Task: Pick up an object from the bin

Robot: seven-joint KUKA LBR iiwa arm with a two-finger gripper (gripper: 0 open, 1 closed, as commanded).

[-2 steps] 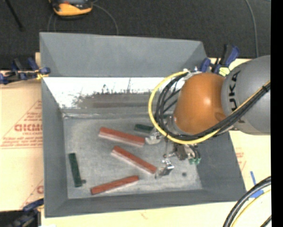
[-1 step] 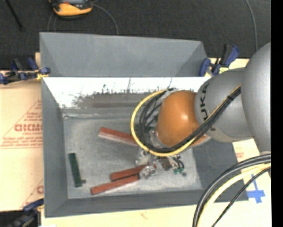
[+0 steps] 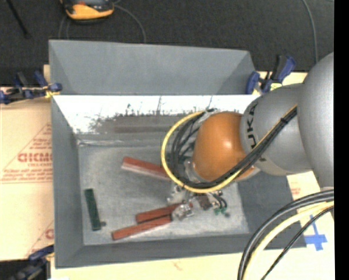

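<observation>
— Red-brown bars, item one: how many, and where?
— Three. Short bar (image 3: 154, 216): front middle of the bin (image 3: 63, 174) floor. Long bar (image 3: 140, 230): just in front and to the left of it, nearly parallel, perhaps touching. Pale bar (image 3: 142, 167): further back, apart from both.
— Item two: end effector?
— End effector (image 3: 184, 207): below the orange cover (image 3: 218, 144), low over the floor, at the right end of the short bar. Wide or narrow: cannot tell, since the wrist parts crowd it. Nothing seen held.
— Bearing of the short bar from it?
— Runs off to the view's left, dipping a little toward the front wall. Long axis is close to left-right, so only the near tip lies at the end effector. The rest lies off to the left.
— Other entries?
— Green strip (image 3: 91, 209): far left, lengthwise front to back, well apart. Small green bit (image 3: 222, 210): just right of the end effector.
— Judgement?
— Short bar is the likeliest pick. A grip should close across its axis, front to back, probably after a shift left off the tip. The long bar lies near enough to be caught along with it.
</observation>
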